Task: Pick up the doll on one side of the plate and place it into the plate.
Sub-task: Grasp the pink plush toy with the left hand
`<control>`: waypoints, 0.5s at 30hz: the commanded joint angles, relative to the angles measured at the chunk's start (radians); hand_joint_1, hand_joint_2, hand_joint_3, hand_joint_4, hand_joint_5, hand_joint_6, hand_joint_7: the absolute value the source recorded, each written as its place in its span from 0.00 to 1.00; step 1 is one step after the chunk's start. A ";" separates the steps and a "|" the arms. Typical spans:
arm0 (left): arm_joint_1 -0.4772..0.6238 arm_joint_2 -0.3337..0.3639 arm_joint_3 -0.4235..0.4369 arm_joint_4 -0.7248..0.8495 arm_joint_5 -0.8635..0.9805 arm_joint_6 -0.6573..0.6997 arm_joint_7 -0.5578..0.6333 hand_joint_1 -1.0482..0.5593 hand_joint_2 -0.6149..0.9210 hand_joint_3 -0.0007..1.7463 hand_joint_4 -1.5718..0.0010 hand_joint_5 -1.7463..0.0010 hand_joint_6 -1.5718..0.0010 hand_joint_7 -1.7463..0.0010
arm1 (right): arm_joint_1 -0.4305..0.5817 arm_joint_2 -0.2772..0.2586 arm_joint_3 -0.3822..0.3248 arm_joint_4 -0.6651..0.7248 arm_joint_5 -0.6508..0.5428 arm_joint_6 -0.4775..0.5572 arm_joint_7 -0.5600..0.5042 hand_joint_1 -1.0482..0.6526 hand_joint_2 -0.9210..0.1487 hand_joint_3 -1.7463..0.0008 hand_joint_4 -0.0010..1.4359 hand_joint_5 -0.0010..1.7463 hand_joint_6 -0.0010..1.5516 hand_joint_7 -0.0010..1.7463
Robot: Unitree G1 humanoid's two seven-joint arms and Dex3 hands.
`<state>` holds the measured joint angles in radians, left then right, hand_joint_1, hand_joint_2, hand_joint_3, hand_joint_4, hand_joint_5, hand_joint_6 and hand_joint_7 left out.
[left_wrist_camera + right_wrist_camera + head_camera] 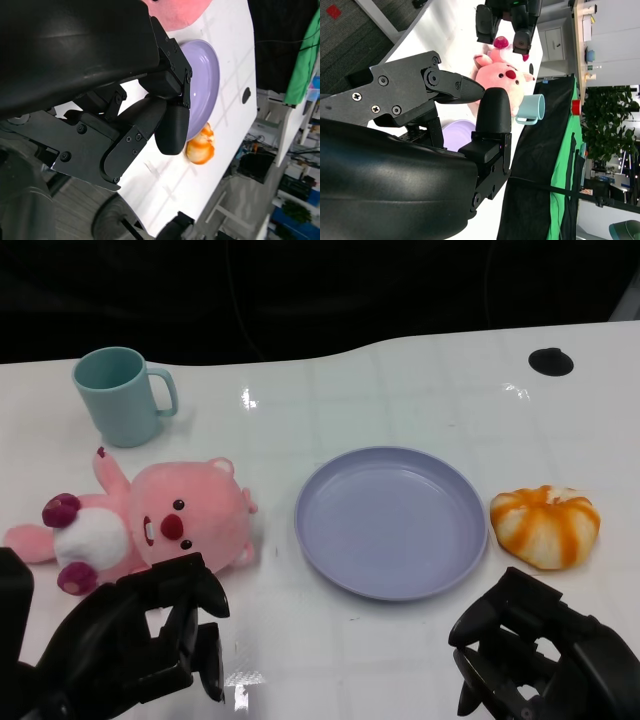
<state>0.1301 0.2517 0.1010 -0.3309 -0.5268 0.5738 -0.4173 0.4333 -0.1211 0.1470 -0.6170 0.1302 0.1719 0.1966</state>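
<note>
A pink plush doll (150, 525) with a white belly and dark pink paws lies on the white table, left of the lilac plate (392, 520). The plate holds nothing. My left hand (130, 640) hovers just in front of the doll, fingers nearly shut, holding nothing. My right hand (535, 655) hovers at the front right, below the plate's right edge, fingers apart and empty. The right wrist view shows the doll (505, 80) with my left hand (507, 22) beside it. The left wrist view shows the plate (205, 85) past my fingers (172, 125).
A teal mug (122, 395) stands behind the doll at the back left. An orange-and-white striped plush (545, 525) lies right of the plate, also seen as the striped plush (200, 147) in the left wrist view. A black round mark (551, 361) sits at the back right.
</note>
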 commanded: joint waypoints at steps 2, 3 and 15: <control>0.000 -0.018 0.034 -0.012 -0.037 0.004 0.017 0.58 0.66 0.78 0.50 0.09 0.53 0.26 | 0.000 -0.006 -0.007 -0.002 -0.003 -0.011 -0.003 0.41 0.06 0.64 0.42 0.99 0.32 0.92; 0.002 -0.022 0.038 -0.016 -0.042 0.002 0.019 0.57 0.64 0.79 0.53 0.12 0.54 0.31 | 0.000 -0.006 -0.007 0.000 -0.002 -0.013 -0.002 0.41 0.06 0.64 0.42 0.99 0.32 0.92; 0.018 -0.049 0.072 -0.012 0.035 -0.274 -0.024 0.39 0.99 0.13 0.74 0.39 0.66 0.81 | -0.007 -0.005 0.000 0.004 -0.012 -0.013 -0.003 0.42 0.07 0.63 0.42 1.00 0.32 0.92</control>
<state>0.1375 0.1931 0.1616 -0.3514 -0.5106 0.3385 -0.4246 0.4272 -0.1175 0.1503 -0.6113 0.1221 0.1719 0.1957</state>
